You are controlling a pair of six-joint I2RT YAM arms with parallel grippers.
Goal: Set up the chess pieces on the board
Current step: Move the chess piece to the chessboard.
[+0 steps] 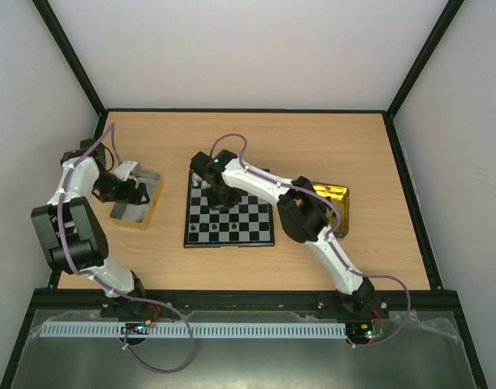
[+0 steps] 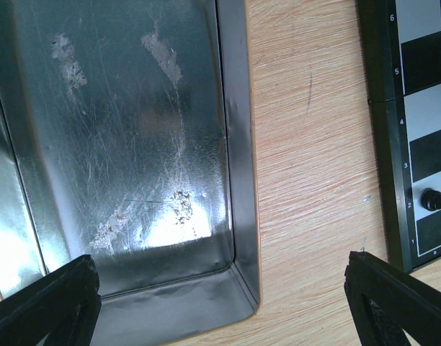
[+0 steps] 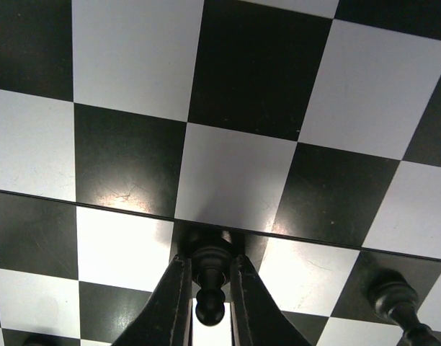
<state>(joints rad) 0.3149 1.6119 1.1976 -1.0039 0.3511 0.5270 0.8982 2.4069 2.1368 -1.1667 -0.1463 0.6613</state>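
**Right pincer grips one black piece over the board; left pincer is wide open above the silver tray**

Two arms work at one wooden table [image 1: 313,259], and I take the board [image 1: 232,237] in the middle as my landmark.

Well to the left of the board lies one silver tray [image 1: 144,212]. The left gripper [image 1: 134,193] hangs over it. Its two fingers [image 2: 51,303] stand wide apart and nothing is between them. Under them shows the scratched metal floor of the tray, and a strip of bare table separates the tray from the board.

On the board, near its left edge, one lone black pawn [image 2: 433,200] stands upright. From above, a few small dark pieces [image 1: 206,229] are seen on the near rows, too small for me to count exactly.

Over the middle of the board is the right gripper [image 3: 210,265]. Its fingers are almost closed, pressed on both sides of one held black piece [image 3: 210,288], which is upright; I cannot tell if its base touches the square. Just beside it stands a second black piece [image 3: 392,295].

To the right of the board lies one gold tray [image 1: 339,194], partly hidden behind the right arm.
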